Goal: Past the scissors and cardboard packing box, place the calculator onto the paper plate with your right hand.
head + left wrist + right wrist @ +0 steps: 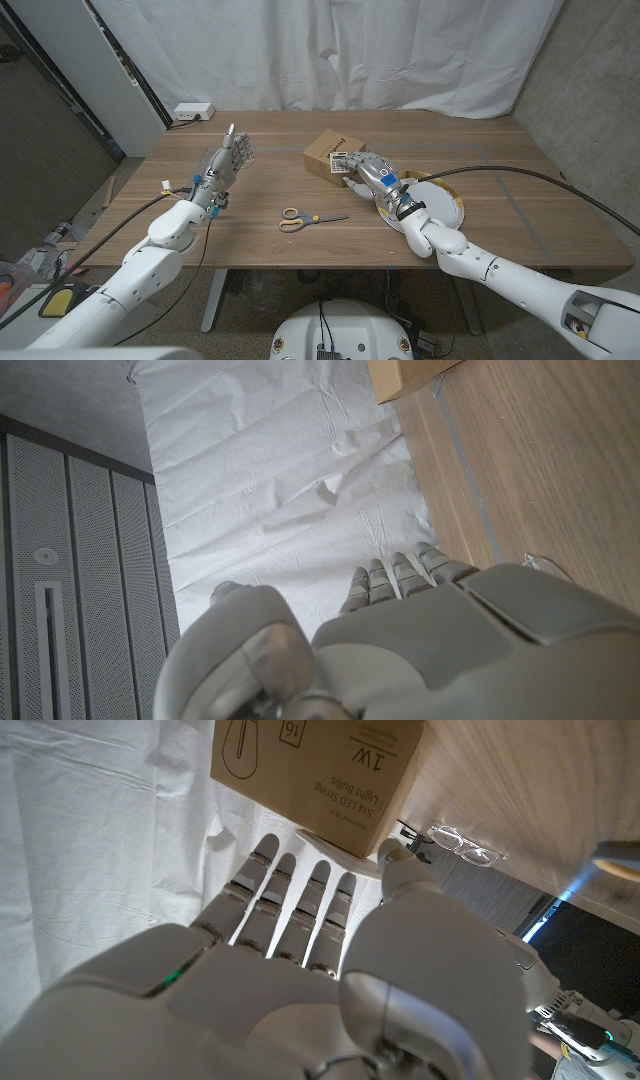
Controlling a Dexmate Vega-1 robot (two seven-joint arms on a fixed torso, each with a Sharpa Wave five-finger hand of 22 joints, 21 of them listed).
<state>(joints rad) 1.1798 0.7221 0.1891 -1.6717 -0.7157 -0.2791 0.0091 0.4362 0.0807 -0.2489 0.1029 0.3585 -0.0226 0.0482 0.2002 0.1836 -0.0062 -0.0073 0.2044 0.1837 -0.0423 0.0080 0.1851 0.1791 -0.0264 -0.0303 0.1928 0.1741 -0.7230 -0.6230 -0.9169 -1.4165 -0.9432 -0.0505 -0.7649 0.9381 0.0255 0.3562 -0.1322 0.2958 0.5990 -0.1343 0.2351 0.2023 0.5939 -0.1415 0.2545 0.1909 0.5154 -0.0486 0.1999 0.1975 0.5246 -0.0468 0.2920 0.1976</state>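
The cardboard packing box (pixel 330 152) stands mid-table, and its printed side (pixel 320 775) shows in the right wrist view. My right hand (pixel 372 176) reaches to the box's near right corner with its fingers partly curled. A pale flat slab, the calculator (pixel 335 847), lies at the fingertips against the box. It appears as a black-and-white patch (pixel 343 164) in the head view, and I see no grip on it. The paper plate (pixel 446 203) lies just right of that hand. The scissors (pixel 302 219) lie nearer the front edge. My left hand (pixel 228 160) is raised at the left, fingers apart and holding nothing.
A white power strip (pixel 193 112) sits at the table's far left corner. A black cable (pixel 520 172) runs from the right over the plate's far side. White curtain hangs behind the table. Bare wood lies between the scissors and my left hand.
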